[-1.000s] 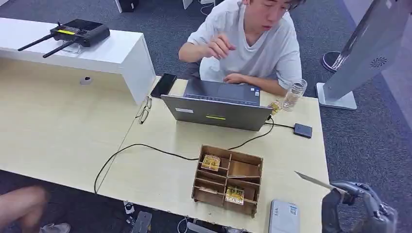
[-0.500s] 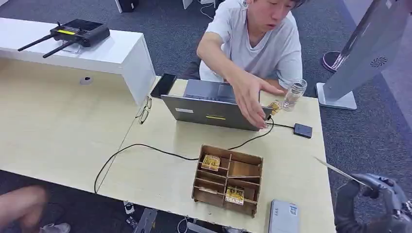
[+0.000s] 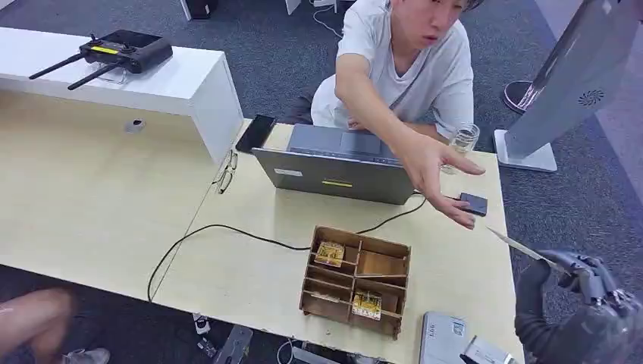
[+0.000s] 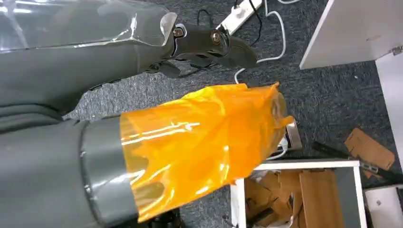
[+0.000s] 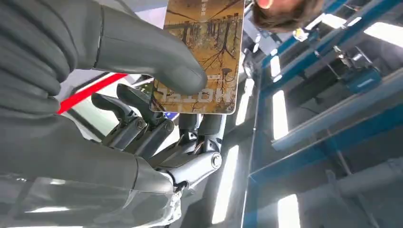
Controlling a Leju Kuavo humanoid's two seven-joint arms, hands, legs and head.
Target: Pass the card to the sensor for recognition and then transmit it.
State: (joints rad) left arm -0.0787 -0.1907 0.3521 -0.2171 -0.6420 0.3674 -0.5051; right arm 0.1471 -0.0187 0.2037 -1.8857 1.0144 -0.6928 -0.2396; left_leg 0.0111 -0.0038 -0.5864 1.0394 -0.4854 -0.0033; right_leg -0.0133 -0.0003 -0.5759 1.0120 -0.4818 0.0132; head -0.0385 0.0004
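Card (image 3: 520,246), edge-on in the head view, sits pinched in the right hand (image 3: 584,277) off the bench's (image 3: 243,265) right edge, tilted up toward the person's hand (image 3: 440,171), which reaches out open just above the small dark sensor (image 3: 473,203). From the right wrist the card (image 5: 202,52) shows a brown printed face, the thumb (image 5: 142,47) pressed on it and dark fingers behind. The left hand (image 4: 209,45) hangs over carpet holding nothing, its dark fingers curled, an orange film wrap over its thumb. A wooden box (image 3: 355,279) stands near the bench's front edge, a laptop (image 3: 337,173) behind it.
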